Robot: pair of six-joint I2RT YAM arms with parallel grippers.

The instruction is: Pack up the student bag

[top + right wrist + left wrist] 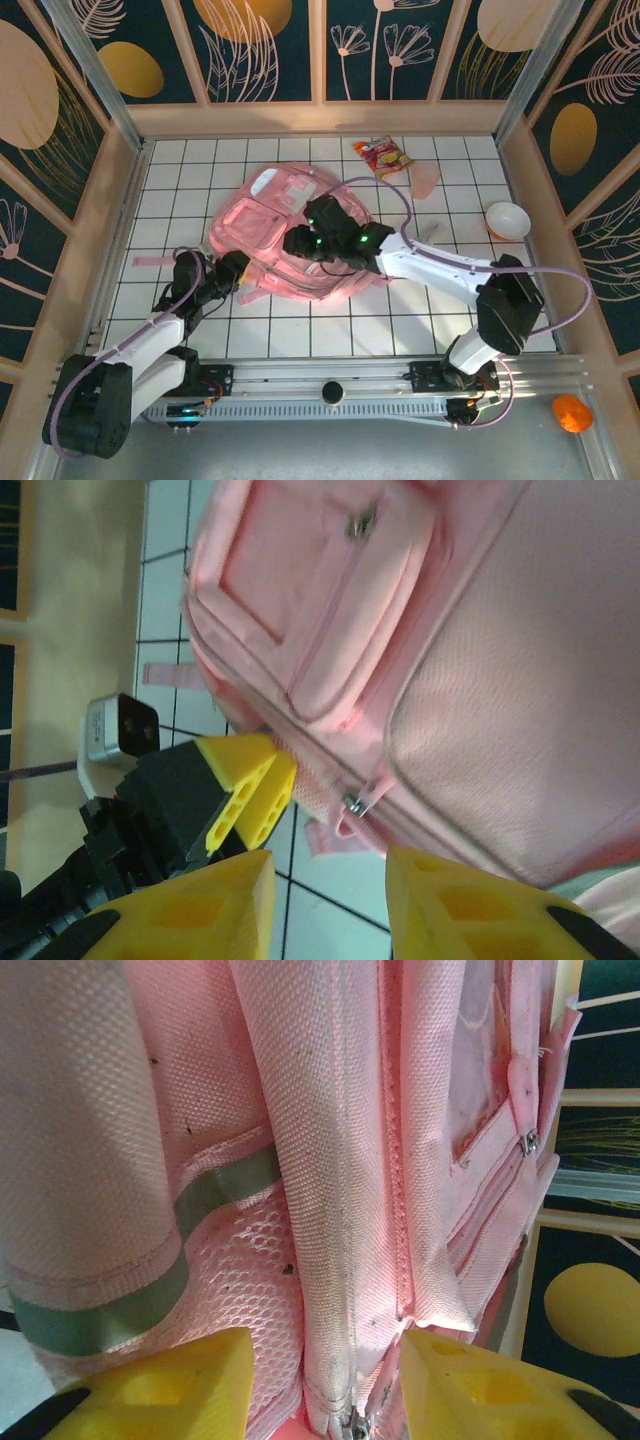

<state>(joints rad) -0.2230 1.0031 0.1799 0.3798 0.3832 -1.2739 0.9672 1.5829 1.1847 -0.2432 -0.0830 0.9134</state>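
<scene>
Looking down from the top camera, the student bag (262, 228) lies flat in the middle of the frame on the white tiled table (400, 320). The left gripper (325, 1390) sits at the bag's lower-left edge, jaws apart around a fold of pink fabric; can't tell if it's actually pinching it. The right gripper (330, 900) is over the bag's middle, fingers spread with nothing between them.

My right hand (330, 900): jaws apart, white worktop (165, 590) tile showing between them. The student bag (480, 680) lies just ahead, its zip pull (354, 802) right above the gap. The left hand (255, 790) is against the bag's edge. A pink strap (165, 673) lies flat on the tiles.
</scene>
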